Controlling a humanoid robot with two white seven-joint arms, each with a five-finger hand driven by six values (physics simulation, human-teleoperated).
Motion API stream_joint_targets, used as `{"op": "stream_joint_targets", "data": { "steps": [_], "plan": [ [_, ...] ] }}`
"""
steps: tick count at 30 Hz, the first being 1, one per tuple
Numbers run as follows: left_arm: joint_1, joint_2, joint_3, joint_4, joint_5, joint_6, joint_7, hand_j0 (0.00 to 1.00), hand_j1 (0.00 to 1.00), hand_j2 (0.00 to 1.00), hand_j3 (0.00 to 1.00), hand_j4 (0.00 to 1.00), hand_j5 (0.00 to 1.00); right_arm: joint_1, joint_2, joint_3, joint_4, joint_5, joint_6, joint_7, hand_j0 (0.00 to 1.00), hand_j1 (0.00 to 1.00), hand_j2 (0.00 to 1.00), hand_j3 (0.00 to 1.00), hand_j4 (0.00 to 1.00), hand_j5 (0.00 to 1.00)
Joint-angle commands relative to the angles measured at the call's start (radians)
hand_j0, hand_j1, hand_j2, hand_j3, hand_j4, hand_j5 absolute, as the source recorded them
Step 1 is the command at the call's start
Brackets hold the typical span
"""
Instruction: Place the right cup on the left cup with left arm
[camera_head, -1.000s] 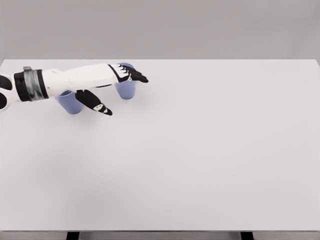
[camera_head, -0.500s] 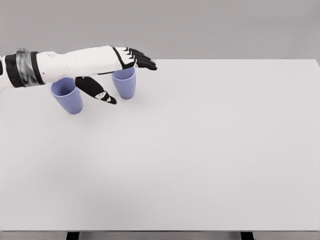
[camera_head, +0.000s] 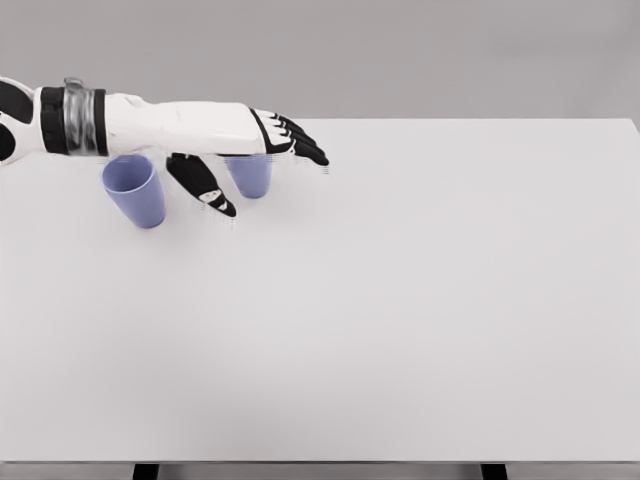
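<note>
Hand above the right cup, nothing held

Head view: left hand (camera_head: 262, 150) hovers spread over the right cup (camera_head: 250, 176), thumb hanging just left of it, grasping nothing. Left cup (camera_head: 134, 189) stands upright near that cup's left on the table (camera_head: 420, 300). Best lower, wrap fingers around the wall, then lift straight.

So the big flat white rectangular worktop (camera_head: 400, 300) had just two things on it: a light purple plastic cup (camera_head: 135, 190) near the far left corner, and another matching purple cup (camera_head: 250, 175) just right of it.
</note>
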Motion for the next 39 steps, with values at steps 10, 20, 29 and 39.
{"op": "stream_joint_targets", "data": {
  "steps": [10, 20, 29, 39],
  "plan": [
    [0.008, -0.089, 0.01, 0.266, 0.002, -0.013, -0.005, 1.0, 1.0, 1.0, 1.0, 1.0, 1.0, 0.0, 0.0, 0.0, 0.0, 0.001, -0.001, 0.001, 1.0, 1.0, 1.0, 1.0, 1.0, 1.0],
    [0.067, -0.13, 0.016, 0.332, 0.0, -0.013, 0.004, 1.0, 1.0, 1.0, 1.0, 1.0, 1.0, 0.0, 0.0, 0.0, 0.0, 0.001, -0.001, 0.001, 1.0, 1.0, 1.0, 1.0, 1.0, 1.0],
    [0.1, -0.148, 0.053, 0.404, 0.0, -0.013, 0.015, 1.0, 1.0, 1.0, 1.0, 1.0, 1.0, 0.0, 0.0, 0.0, 0.0, 0.001, -0.001, 0.001, 1.0, 1.0, 1.0, 1.0, 1.0, 1.0],
    [0.146, -0.228, 0.059, 0.601, -0.004, -0.013, 0.017, 1.0, 1.0, 1.0, 1.0, 1.0, 1.0, 0.0, 0.0, 0.0, 0.0, 0.001, -0.001, 0.001, 1.0, 1.0, 1.0, 1.0, 1.0, 1.0]
  ]
}}
